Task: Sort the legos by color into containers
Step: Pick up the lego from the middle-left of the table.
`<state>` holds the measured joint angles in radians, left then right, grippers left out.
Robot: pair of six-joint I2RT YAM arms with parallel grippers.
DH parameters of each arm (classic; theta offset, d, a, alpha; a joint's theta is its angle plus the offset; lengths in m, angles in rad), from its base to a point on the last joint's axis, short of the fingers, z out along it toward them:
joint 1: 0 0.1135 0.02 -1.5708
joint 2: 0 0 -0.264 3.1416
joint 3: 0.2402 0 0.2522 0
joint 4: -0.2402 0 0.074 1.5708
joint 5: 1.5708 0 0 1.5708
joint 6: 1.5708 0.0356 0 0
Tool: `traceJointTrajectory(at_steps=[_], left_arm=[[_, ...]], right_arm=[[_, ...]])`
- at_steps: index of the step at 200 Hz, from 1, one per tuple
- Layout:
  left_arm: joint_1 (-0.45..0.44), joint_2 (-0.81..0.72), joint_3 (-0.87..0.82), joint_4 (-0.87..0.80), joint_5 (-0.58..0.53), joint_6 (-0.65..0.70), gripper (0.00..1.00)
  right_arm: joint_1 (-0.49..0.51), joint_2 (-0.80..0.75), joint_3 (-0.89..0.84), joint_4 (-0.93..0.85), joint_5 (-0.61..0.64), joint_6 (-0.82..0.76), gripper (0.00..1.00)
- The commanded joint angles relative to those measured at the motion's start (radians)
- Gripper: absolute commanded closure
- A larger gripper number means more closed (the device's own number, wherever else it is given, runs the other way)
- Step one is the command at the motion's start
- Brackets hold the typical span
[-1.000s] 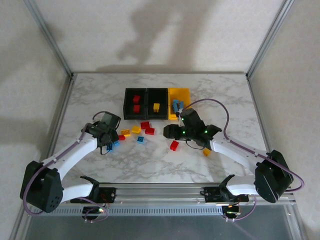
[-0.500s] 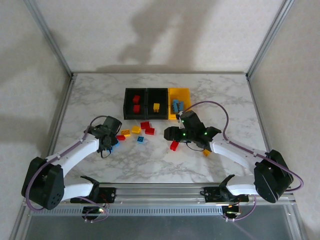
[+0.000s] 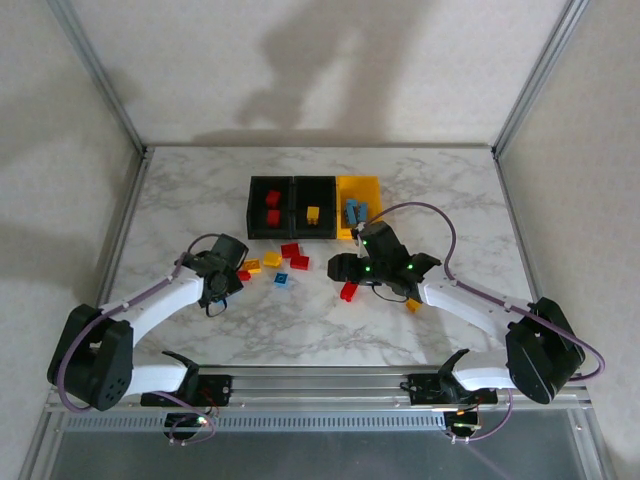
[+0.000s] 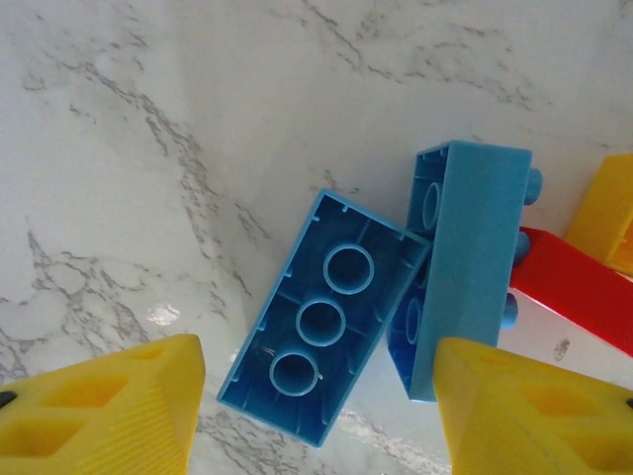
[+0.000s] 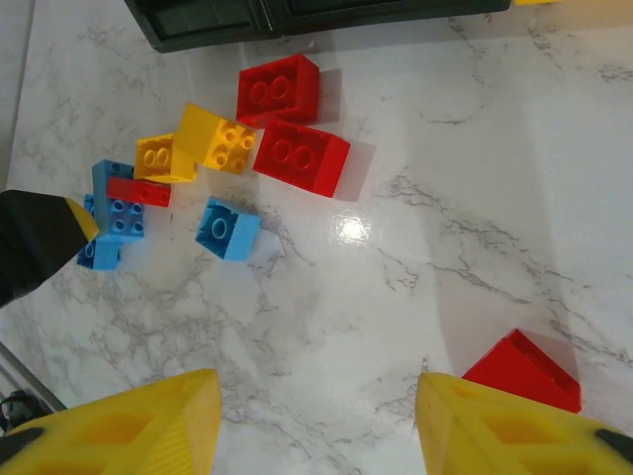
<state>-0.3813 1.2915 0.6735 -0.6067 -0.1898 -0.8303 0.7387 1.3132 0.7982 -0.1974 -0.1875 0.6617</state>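
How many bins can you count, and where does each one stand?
3, in a row: left black bin, middle black bin beside it, yellow bin at the right end. None appears hidden.

From my station the overhead feed was lit softly and evenly from above. The marble table (image 3: 200, 190) looked pale and bright, broad blurry shadows lay across the back wall (image 3: 330, 60) and a fainter one on the left wall (image 3: 60, 200), and the bricks (image 3: 285, 262) were too small to show any fine detail. On the right wrist camera I saw a small white glare patch on the marble just beside a red brick (image 5: 302, 156), and the clustered pieces threw short, soft shadows to their right. The left wrist feed was crisp on the blue brick (image 4: 321, 322), with a faint sheen on the marble to its lower left.
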Motion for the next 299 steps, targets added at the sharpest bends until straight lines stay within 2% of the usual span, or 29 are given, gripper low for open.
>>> traceJointTrajectory(at_steps=[1,25,69,99,130,144,177,213,269,299], left_arm=[[-0.016,0.016,-0.012,0.027,0.032,0.017,0.38],[-0.027,0.024,0.009,0.005,0.000,0.012,0.38],[-0.030,-0.052,0.012,-0.023,-0.024,0.008,0.33],[-0.031,-0.063,-0.006,-0.072,-0.049,-0.034,0.39],[-0.079,-0.172,-0.040,-0.122,-0.073,-0.147,0.41],[-0.080,-0.196,-0.054,-0.115,-0.066,-0.155,0.41],[-0.079,-0.108,-0.053,-0.079,-0.042,-0.124,0.41],[-0.079,-0.012,-0.040,-0.061,-0.065,-0.095,0.41],[-0.062,0.079,0.005,0.001,-0.063,0.007,0.33],[-0.050,0.130,0.015,0.036,-0.064,0.049,0.33]], right_arm=[[0.008,0.011,-0.004,0.012,-0.016,-0.014,0.46],[0.008,0.010,-0.004,0.013,-0.016,-0.012,0.46],[0.008,0.012,-0.013,0.017,-0.016,-0.010,0.46],[0.007,0.015,-0.008,0.022,-0.020,-0.011,0.46],[0.008,0.009,-0.020,0.025,-0.022,-0.009,0.46],[0.007,0.020,-0.021,0.032,-0.031,-0.015,0.46],[0.007,0.037,-0.003,0.030,-0.037,-0.023,0.46],[0.008,0.007,-0.022,0.021,-0.023,-0.015,0.46],[0.007,-0.001,-0.020,0.004,-0.014,-0.014,0.46],[0.005,0.012,-0.002,-0.010,-0.015,-0.021,0.46]])
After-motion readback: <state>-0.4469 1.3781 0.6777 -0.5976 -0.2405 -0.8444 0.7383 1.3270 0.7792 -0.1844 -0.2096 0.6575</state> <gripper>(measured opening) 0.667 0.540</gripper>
